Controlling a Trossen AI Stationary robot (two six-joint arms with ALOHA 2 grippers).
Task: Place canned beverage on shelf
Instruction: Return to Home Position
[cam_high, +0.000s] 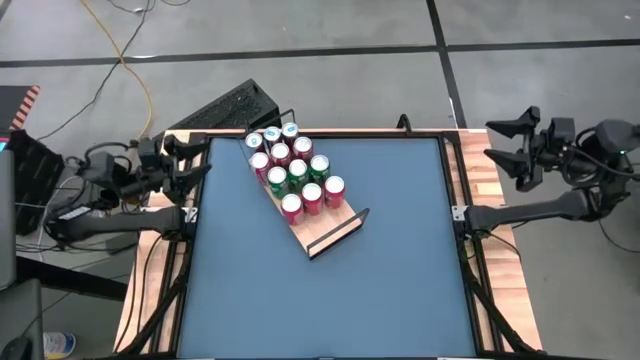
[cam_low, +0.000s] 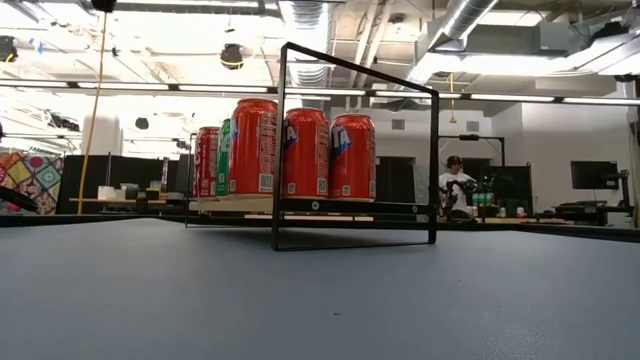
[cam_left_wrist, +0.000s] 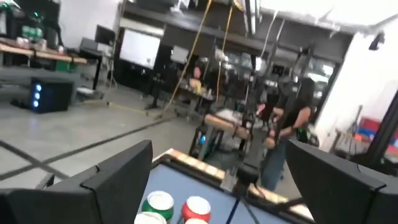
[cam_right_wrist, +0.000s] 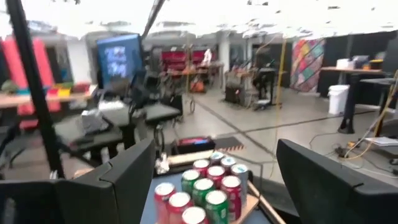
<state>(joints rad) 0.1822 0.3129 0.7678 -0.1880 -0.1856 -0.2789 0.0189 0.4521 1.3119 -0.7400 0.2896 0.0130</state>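
Cans (cam_high: 297, 168) on shelf (cam_high: 335, 226), labels unreadable; left claw (cam_high: 196, 160), right claw (cam_high: 508, 143) both spread apart.

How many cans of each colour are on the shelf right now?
Red cans: 6
Green cans: 3
Pale bluish-topped cans, back row, body colour unclear: 3
Total: 12, all on the shelf

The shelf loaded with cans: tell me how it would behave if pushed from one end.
Probably heavy: the shelf carries twelve cans. It would likely slide stiffly on its thin black rails. Upright, close-packed cans might wobble or tip if shoved sharply.
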